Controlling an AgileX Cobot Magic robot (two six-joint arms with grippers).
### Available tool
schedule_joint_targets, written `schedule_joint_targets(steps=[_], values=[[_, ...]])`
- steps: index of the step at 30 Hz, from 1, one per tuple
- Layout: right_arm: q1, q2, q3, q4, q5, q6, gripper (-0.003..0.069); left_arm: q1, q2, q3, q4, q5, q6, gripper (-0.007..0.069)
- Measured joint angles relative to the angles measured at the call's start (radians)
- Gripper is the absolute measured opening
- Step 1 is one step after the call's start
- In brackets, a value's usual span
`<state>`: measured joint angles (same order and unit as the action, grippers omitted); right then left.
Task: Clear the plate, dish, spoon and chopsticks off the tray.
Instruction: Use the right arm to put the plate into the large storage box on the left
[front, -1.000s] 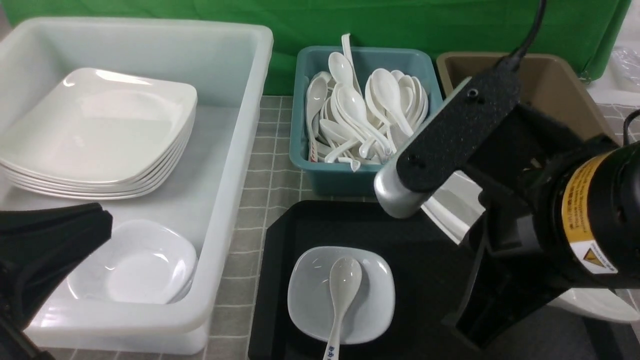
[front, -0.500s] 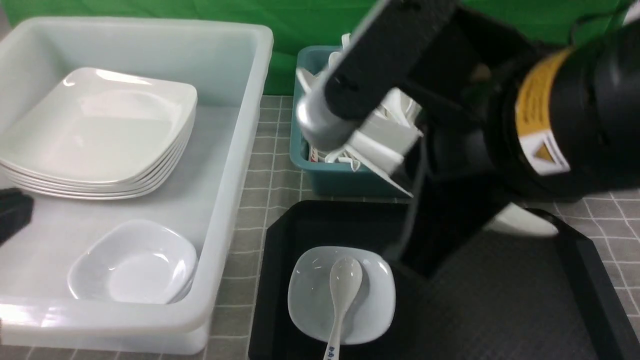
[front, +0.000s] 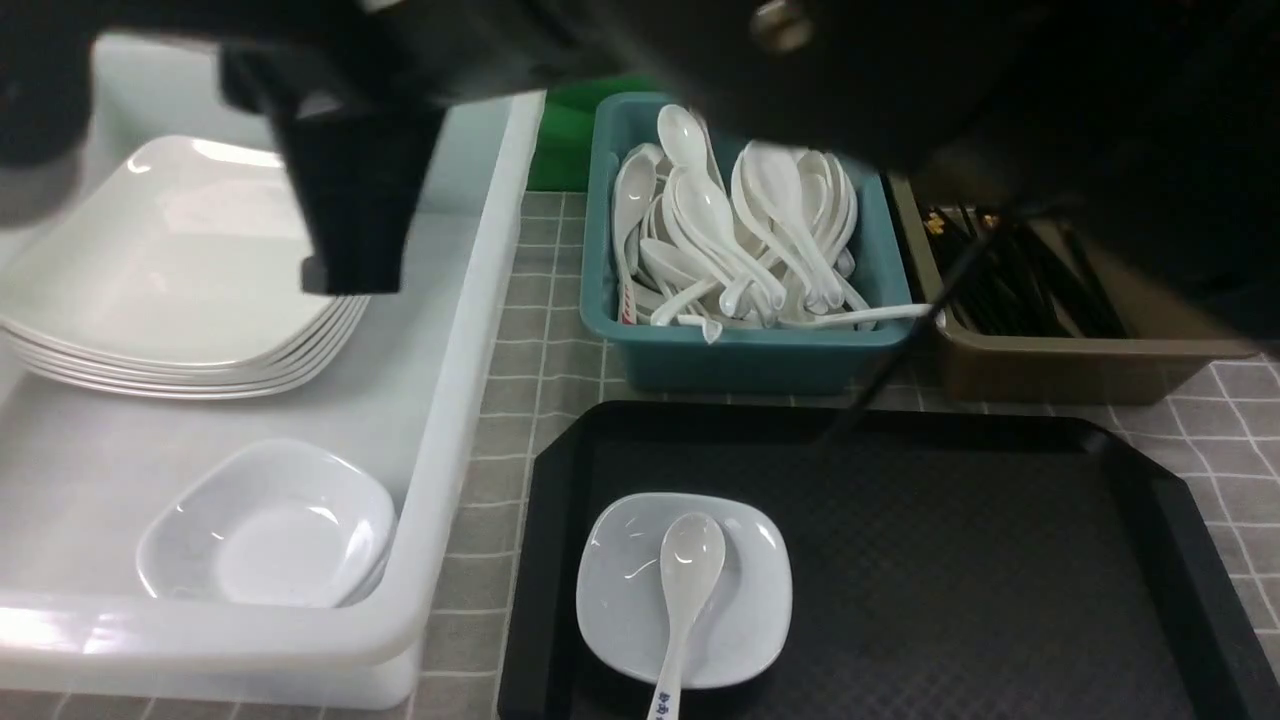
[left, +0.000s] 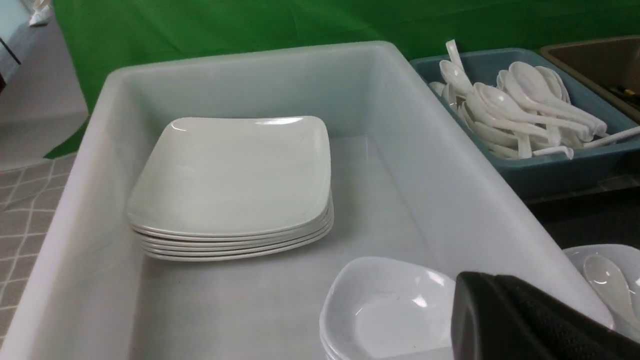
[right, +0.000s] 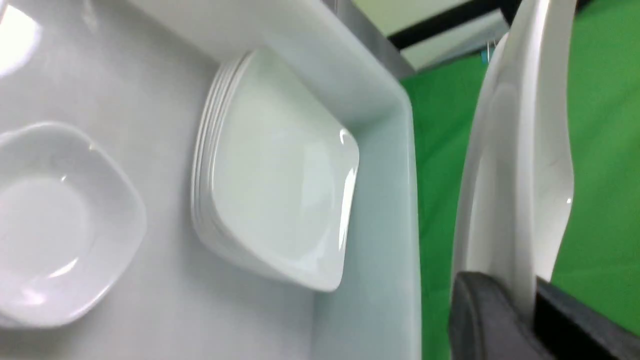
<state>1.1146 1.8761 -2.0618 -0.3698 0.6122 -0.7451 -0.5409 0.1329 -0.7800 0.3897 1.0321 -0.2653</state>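
My right gripper (right: 522, 295) is shut on the rim of the large white plate (right: 520, 150), which shows edge-on in the right wrist view, held above the white tub (right: 385, 130). The right arm (front: 800, 60) stretches across the top of the front view to over the tub. The small dish (front: 620, 600) sits at the front left of the black tray (front: 950, 580), with the spoon (front: 692, 550) lying in it. No chopsticks show on the tray. My left gripper (left: 475, 285) is shut and empty, near the tub's front corner.
The white tub (front: 470, 300) holds a stack of plates (front: 180, 270) and small dishes (front: 270, 525). Behind the tray stand a teal tub (front: 740, 360) full of spoons and a brown tub (front: 1080, 370) with black chopsticks (front: 1010, 280).
My right arm has swung left with the plate, from over the tray's right side to above the white tub. My left gripper has dropped out of the front view.
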Motion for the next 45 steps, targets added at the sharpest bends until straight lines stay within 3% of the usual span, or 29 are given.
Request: schedule_joint_targets(steps=[12, 17, 26, 29, 31, 36, 45], values=[[-0.142, 0.416, -0.107, 0.035, -0.306, -0.090, 0.0069, 0.000, -0.016, 0.000, -0.083, 0.021, 0.031, 0.0012], [-0.153, 0.558, -0.231, 0.035, -0.343, -0.154, 0.0069, 0.000, -0.016, 0.000, -0.109, 0.019, 0.034, 0.0012], [-0.159, 0.653, -0.267, 0.035, -0.474, -0.157, 0.0080, 0.000, -0.016, 0.000, -0.156, 0.018, 0.034, 0.0012], [-0.163, 0.657, -0.268, 0.037, -0.484, -0.144, 0.0124, 0.000, -0.016, 0.000, -0.177, 0.018, 0.034, 0.0012], [-0.168, 0.657, -0.273, 0.034, -0.494, -0.114, 0.0235, 0.000, -0.017, 0.000, -0.198, 0.018, 0.038, 0.0012], [-0.176, 0.656, -0.277, 0.033, -0.477, -0.042, 0.0376, 0.000, -0.017, 0.000, -0.225, 0.014, 0.059, 0.0012], [-0.143, 0.583, -0.277, 0.032, -0.184, 0.140, 0.0406, 0.000, -0.017, 0.000, -0.236, 0.010, 0.061, 0.0012]])
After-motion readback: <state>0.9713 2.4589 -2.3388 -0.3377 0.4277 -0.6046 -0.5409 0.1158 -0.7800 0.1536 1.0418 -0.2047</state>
